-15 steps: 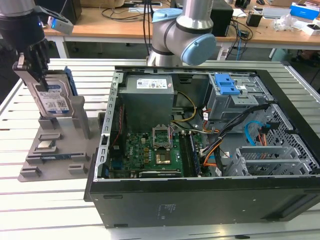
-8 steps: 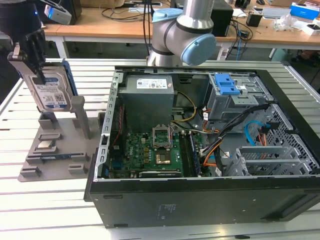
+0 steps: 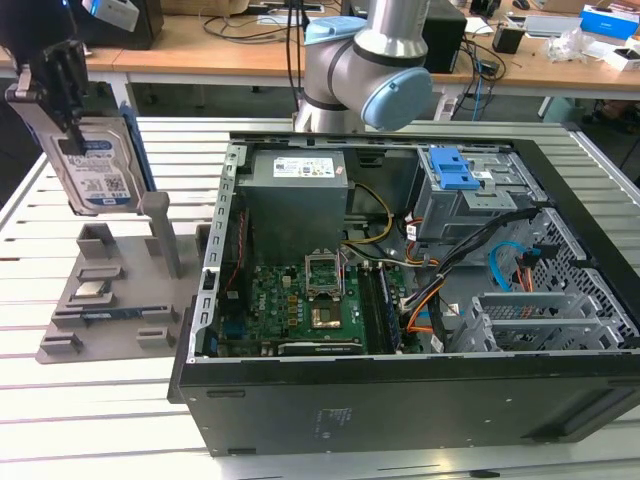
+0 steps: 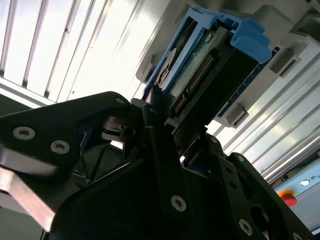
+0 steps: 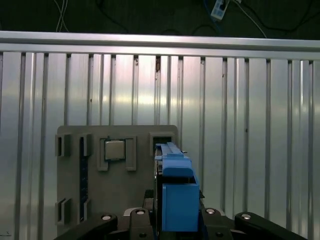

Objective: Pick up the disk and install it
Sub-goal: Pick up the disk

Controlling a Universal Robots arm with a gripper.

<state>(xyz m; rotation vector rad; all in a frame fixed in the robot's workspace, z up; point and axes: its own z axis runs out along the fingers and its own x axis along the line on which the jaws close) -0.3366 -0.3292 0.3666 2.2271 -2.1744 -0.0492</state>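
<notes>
Gripper (image 4: 172, 122) is clamped on the disk (image 3: 100, 175), held above the grey fixture (image 3: 110, 325); pick-up done, installation in the open computer case (image 3: 400, 395) outstanding.

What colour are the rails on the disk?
Blue. The disk shows them best in the first wrist view.

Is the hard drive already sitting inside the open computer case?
No, the disk hangs in the gripper above the grey holder, outside the computer case.

the disk (image 3: 95, 165), silver-grey with blue rails and barcode label, hangs upright above the slatted table.
</notes>
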